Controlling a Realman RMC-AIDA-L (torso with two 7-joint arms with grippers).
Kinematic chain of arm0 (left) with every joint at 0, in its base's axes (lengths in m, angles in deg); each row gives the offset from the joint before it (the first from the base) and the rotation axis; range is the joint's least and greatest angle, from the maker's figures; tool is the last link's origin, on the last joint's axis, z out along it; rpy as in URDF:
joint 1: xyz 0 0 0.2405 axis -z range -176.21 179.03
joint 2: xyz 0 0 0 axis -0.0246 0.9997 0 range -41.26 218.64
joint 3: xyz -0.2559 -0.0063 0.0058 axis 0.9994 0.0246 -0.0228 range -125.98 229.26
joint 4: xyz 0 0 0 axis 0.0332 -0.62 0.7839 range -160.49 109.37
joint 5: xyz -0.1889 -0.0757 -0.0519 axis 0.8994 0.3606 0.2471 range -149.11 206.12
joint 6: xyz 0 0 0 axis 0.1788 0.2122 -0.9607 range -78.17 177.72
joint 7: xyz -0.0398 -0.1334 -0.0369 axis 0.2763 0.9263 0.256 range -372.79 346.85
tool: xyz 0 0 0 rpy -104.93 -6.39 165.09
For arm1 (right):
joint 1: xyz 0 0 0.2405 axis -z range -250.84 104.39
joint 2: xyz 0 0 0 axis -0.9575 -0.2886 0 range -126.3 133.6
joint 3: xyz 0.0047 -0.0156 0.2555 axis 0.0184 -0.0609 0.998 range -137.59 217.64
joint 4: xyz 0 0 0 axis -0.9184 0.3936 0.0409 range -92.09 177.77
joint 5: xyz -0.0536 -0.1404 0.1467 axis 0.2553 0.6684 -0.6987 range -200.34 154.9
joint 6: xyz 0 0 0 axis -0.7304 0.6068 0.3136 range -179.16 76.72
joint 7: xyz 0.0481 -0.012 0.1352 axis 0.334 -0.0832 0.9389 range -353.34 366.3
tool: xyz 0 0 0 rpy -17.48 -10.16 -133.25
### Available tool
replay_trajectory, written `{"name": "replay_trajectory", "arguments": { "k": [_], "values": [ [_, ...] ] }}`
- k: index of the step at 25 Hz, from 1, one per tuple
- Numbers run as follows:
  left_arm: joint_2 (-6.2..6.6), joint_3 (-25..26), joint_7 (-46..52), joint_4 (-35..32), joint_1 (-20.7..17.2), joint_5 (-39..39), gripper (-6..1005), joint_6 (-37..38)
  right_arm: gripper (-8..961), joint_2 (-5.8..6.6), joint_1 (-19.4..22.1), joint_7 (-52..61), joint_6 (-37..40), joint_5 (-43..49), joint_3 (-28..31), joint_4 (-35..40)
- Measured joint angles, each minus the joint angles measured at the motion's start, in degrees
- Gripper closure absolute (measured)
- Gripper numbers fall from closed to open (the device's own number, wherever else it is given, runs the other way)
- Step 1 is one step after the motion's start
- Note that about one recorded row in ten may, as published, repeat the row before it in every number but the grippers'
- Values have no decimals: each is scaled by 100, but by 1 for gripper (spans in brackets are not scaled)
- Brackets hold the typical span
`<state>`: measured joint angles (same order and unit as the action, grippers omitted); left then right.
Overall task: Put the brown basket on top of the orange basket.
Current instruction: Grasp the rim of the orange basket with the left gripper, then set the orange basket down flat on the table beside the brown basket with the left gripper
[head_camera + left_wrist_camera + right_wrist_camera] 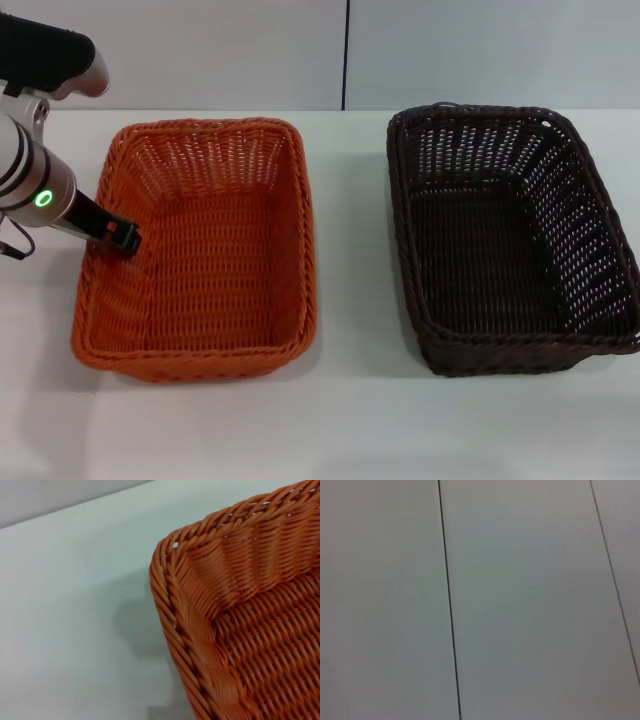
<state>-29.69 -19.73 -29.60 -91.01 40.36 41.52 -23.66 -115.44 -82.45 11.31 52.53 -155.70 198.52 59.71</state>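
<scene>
The left gripper [125,237] is seen at the orange basket [200,260] rim, finger state untellable; the brown basket [510,235] sits well apart across the table [350,430], unlifted, perhaps being steadied for stacking.

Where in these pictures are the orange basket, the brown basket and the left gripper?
orange basket [215,265], head view, on its woven floor.
brown basket [480,250], head view, on its woven floor.
left gripper [125,237], head view, on its black tip inside the orange basket's left wall.
</scene>
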Motion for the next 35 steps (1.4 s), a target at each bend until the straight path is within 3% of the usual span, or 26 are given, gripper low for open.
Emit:
{"name": "replay_trajectory", "arguments": {
  "k": [4, 14, 25, 35],
  "values": [
    [2, 0, 1, -22, -8, -34, 634, 3, 131, 0, -23, 4, -12, 0, -3, 0],
    [11, -9, -276, -261, -11, -40, 687, -162, 130, 0, -18, 9, 2, 0, -13, 0],
    [35, 118, -1248, -1062, 62, -77, 716, -729, 129, 0, -26, 9, 64, 0, -11, 1],
    [65, 806, -2604, -2215, 391, -590, 789, -1458, 130, 0, -44, 9, 330, 0, 5, 42]
  ]
}}
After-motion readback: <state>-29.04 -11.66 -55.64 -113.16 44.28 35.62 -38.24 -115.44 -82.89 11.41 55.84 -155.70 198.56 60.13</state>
